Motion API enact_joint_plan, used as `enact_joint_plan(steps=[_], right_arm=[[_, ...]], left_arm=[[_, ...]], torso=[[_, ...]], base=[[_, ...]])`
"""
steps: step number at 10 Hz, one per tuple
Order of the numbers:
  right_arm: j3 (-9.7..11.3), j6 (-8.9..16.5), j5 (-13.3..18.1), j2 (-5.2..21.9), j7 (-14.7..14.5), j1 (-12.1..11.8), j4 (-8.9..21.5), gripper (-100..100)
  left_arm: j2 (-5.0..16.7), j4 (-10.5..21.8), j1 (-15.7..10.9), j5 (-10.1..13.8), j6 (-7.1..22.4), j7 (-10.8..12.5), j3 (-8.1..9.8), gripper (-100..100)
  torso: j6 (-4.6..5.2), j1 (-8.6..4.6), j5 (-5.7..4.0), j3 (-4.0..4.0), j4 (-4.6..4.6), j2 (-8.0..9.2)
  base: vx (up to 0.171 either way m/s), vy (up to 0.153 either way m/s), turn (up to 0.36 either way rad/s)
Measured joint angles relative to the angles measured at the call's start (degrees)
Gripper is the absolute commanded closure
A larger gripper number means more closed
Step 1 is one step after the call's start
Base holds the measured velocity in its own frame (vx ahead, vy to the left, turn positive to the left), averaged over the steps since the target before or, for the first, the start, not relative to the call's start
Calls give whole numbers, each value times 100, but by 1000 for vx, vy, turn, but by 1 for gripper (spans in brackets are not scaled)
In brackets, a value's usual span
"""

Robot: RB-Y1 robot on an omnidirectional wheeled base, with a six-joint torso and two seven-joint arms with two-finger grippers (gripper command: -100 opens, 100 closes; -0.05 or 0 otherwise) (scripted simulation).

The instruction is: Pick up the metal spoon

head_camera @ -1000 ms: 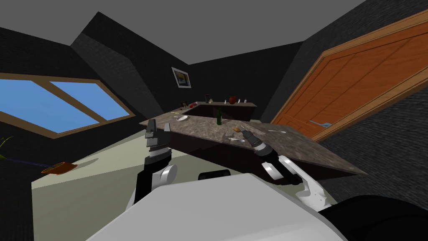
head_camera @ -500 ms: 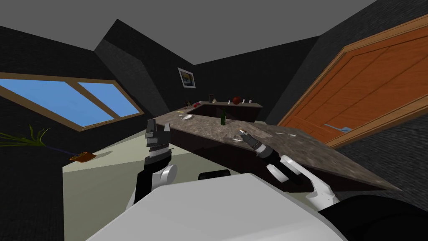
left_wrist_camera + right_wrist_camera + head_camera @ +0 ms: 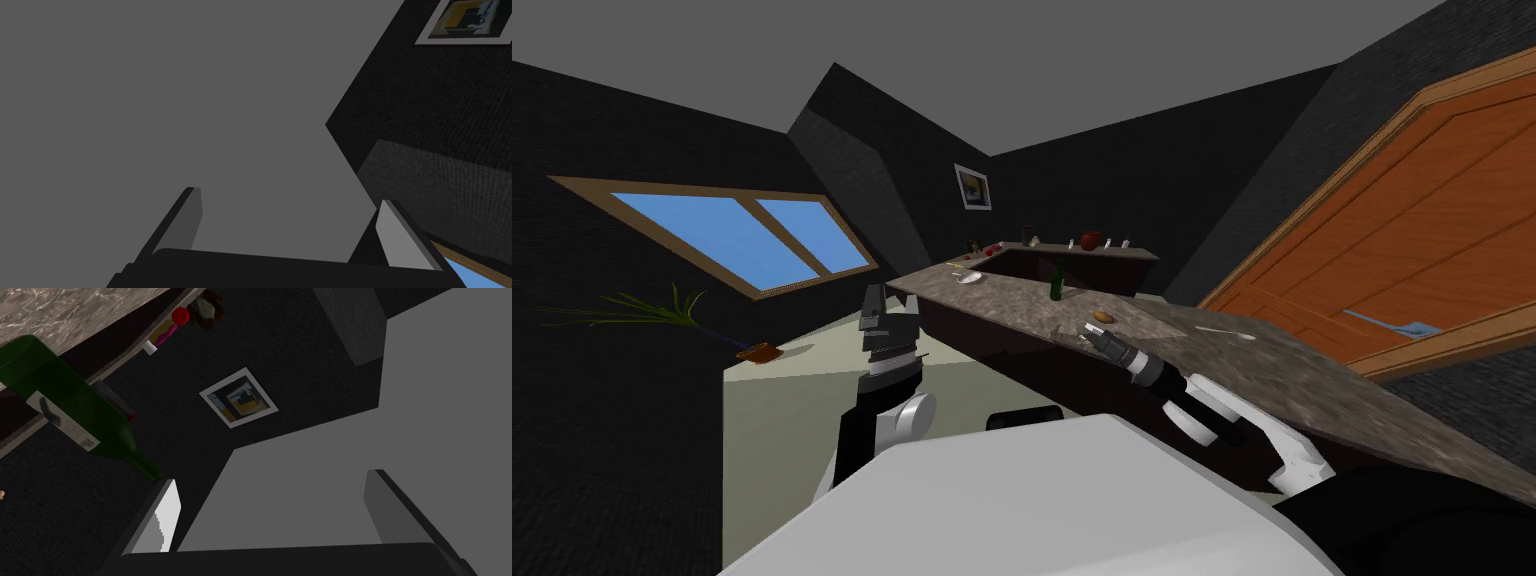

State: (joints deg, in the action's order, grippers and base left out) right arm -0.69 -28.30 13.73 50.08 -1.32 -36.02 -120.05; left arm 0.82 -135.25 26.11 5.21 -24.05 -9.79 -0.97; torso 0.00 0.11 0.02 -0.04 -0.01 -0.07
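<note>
now right end effector [image 3: 1089, 330] apart at mottled counter [image 3: 1312, 380], spoon [image 3: 1228, 331] nearby; left end effector [image 3: 892, 302] apart; dark walls [image 3: 1112, 190].

Dim dark-walled render, bright blue window [image 3: 747, 240], wide-lens splay

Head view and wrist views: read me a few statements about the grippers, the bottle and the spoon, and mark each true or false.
1. The right gripper is open and empty. True.
2. The green bottle lies on its side. False: it stands upright on the counter.
3. A pale spoon lies on the counter, apart from the right gripper. True.
4. The left gripper is shut on the spoon. False: it is open and empty, raised beside the counter.
</note>
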Motion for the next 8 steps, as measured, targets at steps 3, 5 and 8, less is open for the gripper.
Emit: enact_joint_plan(steps=[3, 5, 8], right_arm=[[6, 27, 85, 547, 127, -159, 155, -100], [76, 59, 185, 890, 165, -260, 287, -100], [164, 26, 323, 1421, 252, -375, 598, -100]], left_arm=[[0, 0, 0, 0, 0, 0, 1, 0], [0, 0, 1, 0, 0, 0, 1, 0], [0, 0, 0, 0, 0, 0, 0, 0]], torso=[[3, -3, 0, 2, 1, 4], [5, -5, 0, 1, 1, 2], [0, -4, 0, 0, 0, 0]], base=[[17, 30, 161], [25, 23, 97], [23, 22, 139]])
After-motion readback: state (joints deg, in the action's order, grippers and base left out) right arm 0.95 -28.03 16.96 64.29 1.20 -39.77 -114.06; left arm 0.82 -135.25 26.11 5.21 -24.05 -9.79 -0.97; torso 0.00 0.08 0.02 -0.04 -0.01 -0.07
